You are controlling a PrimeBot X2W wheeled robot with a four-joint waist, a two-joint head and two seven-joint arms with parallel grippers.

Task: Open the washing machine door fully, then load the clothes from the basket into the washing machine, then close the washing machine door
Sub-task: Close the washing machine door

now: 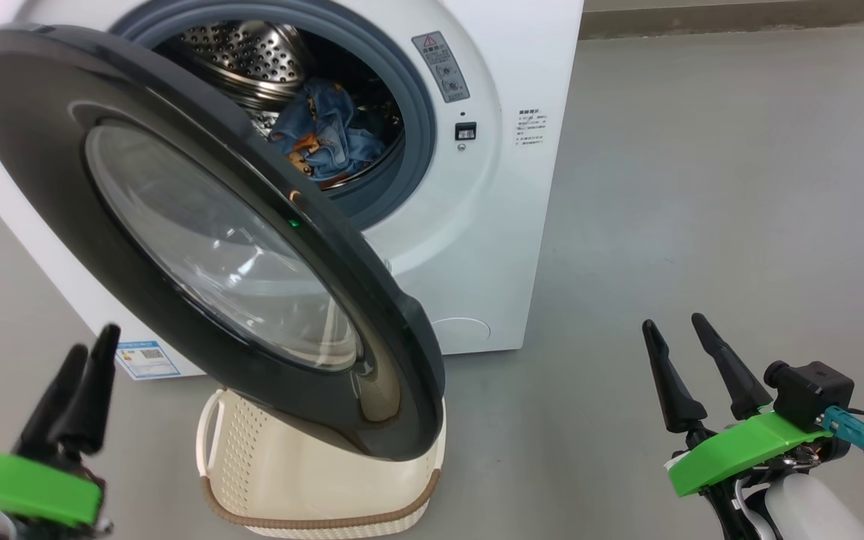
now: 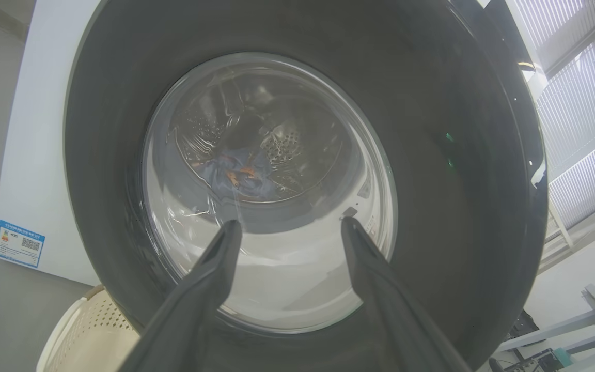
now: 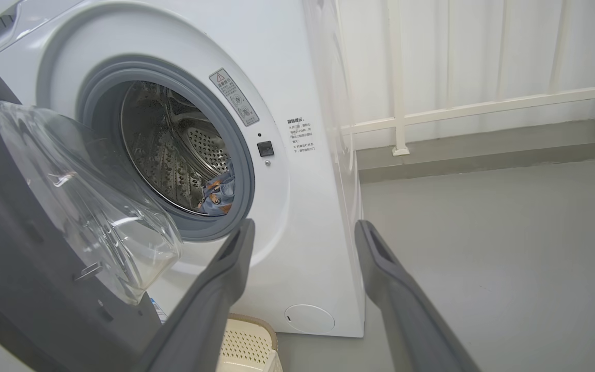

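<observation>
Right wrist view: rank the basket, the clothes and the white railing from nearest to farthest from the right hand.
1. Basket: low, just under the right hand.
2. Clothes: ahead and left, inside the drum.
3. Railing: far back, upper right.

**Grey Floor Carrying Machine and Basket**

A smooth grey floor (image 1: 702, 187) is carrying two things. The big white washing machine (image 1: 492, 225) is standing on it toward the back. The cream perforated basket (image 1: 252, 457) is sitting on the floor just in front of the machine, below its round opening and near its base.
</observation>
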